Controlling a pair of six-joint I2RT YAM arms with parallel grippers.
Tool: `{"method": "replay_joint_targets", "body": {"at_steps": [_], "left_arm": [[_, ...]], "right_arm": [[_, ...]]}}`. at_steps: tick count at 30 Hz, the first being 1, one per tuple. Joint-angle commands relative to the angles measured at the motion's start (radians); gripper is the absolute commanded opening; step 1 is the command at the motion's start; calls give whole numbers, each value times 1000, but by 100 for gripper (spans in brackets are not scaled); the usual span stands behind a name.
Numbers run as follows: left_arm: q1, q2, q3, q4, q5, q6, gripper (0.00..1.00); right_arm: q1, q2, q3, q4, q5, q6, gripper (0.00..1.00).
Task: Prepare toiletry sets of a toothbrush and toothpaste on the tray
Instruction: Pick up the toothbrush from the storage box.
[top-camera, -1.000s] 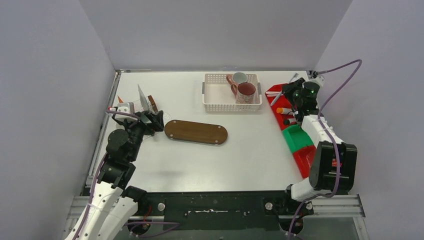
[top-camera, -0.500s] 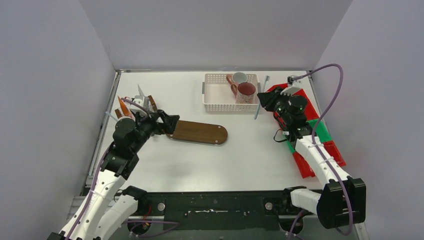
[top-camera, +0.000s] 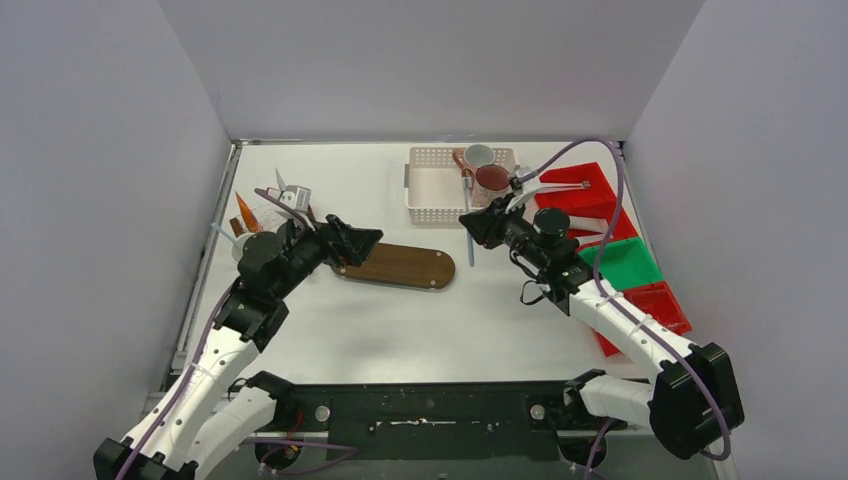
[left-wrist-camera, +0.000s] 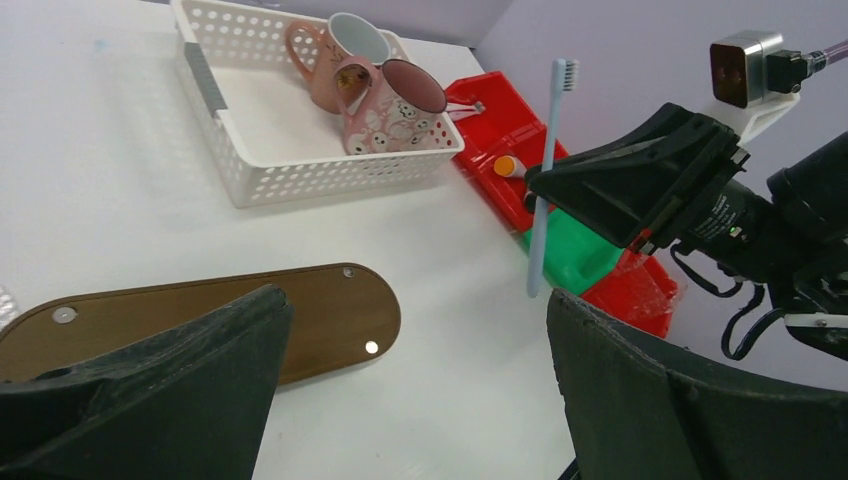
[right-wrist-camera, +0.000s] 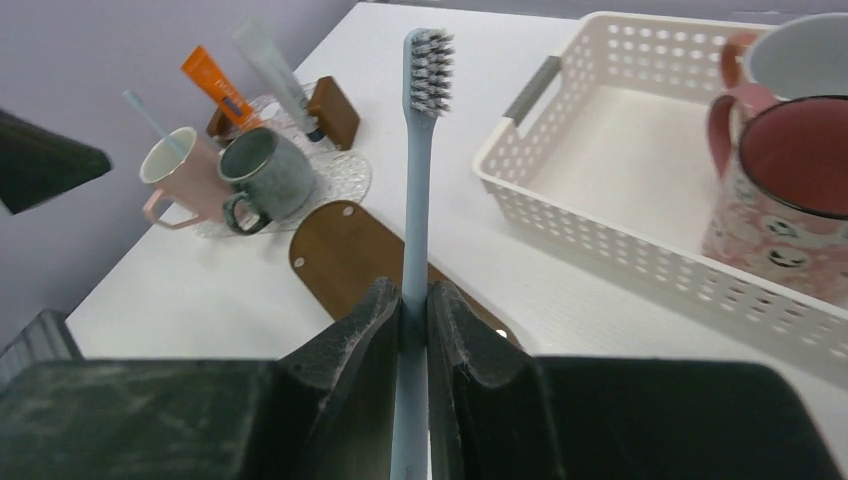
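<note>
My right gripper is shut on a pale blue toothbrush, held bristles up just in front of the white basket. In the top view it hangs beyond the right end of the brown oval tray. My left gripper is open and holds nothing, above the tray's left end. A pinkish mug with a slim toothbrush in it and a dark green mug stand at the far left. An orange toothpaste tube and a grey tube lean behind them.
The basket holds a maroon patterned mug and a pinkish-brown mug with a pale inside. Red bins and a green bin line the right side. An orange-capped tube lies in a red bin.
My right arm has swung left from the red bins to the front of the basket, carrying the toothbrush. My left gripper has moved right, over the tray's left end.
</note>
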Motion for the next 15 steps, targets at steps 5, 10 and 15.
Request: {"method": "replay_joint_targets", "body": {"at_steps": [5, 10, 15], "left_arm": [[-85, 50, -11, 161, 27, -79, 97], [-131, 76, -30, 242, 17, -77, 94], [-156, 127, -36, 320, 19, -79, 90]], "right_arm": [[139, 57, 1, 176, -68, -68, 0], [189, 83, 6, 208, -110, -74, 0], [224, 91, 7, 242, -155, -77, 0]]}}
